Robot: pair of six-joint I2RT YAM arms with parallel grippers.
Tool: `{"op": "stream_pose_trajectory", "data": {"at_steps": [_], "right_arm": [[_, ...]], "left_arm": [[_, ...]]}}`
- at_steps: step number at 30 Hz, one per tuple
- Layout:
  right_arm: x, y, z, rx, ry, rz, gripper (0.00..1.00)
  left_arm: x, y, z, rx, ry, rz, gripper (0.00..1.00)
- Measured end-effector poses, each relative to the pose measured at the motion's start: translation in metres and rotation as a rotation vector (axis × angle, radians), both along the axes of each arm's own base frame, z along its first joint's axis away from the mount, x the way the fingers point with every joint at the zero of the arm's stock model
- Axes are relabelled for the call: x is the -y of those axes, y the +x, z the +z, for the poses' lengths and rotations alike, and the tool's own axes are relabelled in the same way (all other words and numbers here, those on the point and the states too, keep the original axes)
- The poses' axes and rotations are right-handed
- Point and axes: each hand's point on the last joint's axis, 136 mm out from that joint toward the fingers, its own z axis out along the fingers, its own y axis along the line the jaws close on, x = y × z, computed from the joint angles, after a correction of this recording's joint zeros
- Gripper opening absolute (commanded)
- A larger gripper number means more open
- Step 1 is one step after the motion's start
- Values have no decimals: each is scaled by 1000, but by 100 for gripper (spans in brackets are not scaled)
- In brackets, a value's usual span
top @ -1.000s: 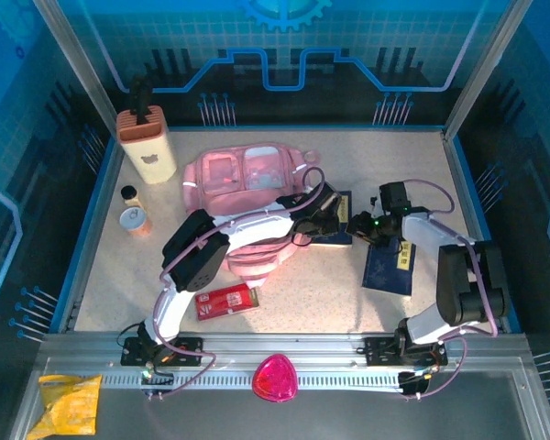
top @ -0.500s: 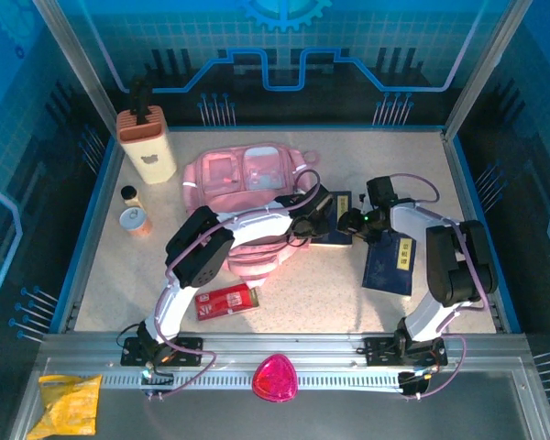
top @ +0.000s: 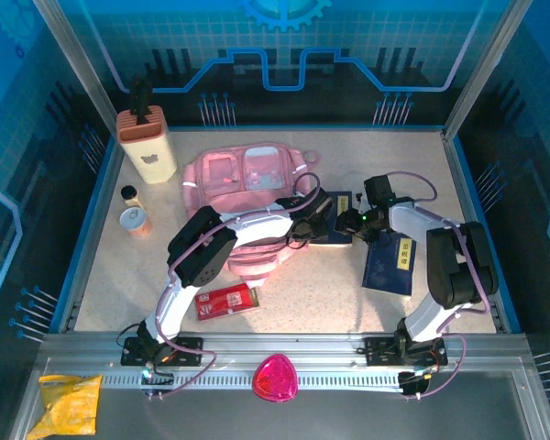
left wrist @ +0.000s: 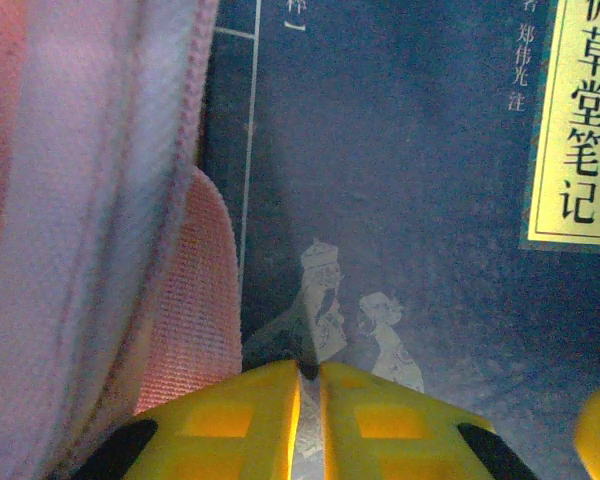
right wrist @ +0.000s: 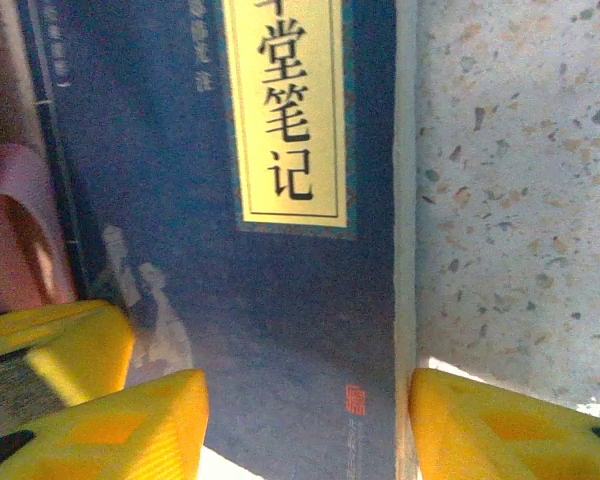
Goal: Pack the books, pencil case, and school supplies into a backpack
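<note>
flat on the table (right wrist: 510, 200), tight against the right flank of the pink backpack (top: 243, 179): the navy book with gold lettering (top: 341, 203), long axis running away from the arm bases. at its left long edge, hard by the pink fabric, the left gripper (left wrist: 308, 385), fingers clenched to a bare slit, seemingly nipping the edge of the cover, though too close and dim in the wrist view to swear to it. at the opposite long edge, the right gripper (right wrist: 310, 430), released and spread, one finger above the cover, the other above bare table, straddling the edge with nothing grasped. one gripper per side, equally near, the short axis of the book between them. likely next: the left gripper opening, the right one closing on its edge, then a swing left into the backpack. second navy book (top: 390, 264) just beside the right arm, red pencil case (top: 226, 301) well apart toward the near edge beside the left arm, neither yet packed.
</note>
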Motion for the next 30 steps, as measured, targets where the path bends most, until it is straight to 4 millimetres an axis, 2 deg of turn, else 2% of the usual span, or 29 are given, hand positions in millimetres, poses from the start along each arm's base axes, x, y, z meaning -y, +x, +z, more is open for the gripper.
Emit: {"op": "stream_pose_trajectory", "data": {"at_steps": [6, 12, 14, 19, 23, 27, 30], "right_arm": [[-7, 5, 31, 76, 44, 24, 53], [-13, 3, 36, 73, 81, 39, 52], [-9, 0, 33, 59, 60, 30, 58], [3, -2, 24, 34, -4, 1, 60], [7, -2, 4, -22, -38, -3, 61], [8, -6, -15, -78, -57, 2, 58], [5, -7, -18, -90, -56, 13, 53]], "left_arm": [[0, 0, 0, 8, -6, 1, 15], [0, 0, 0, 9, -12, 6, 15], [0, 0, 0, 9, -13, 8, 15], [0, 0, 1, 9, -19, 14, 14], [0, 0, 1, 8, -22, 18, 14], [0, -1, 1, 10, -27, 21, 14], [0, -1, 1, 11, -29, 21, 14]]}}
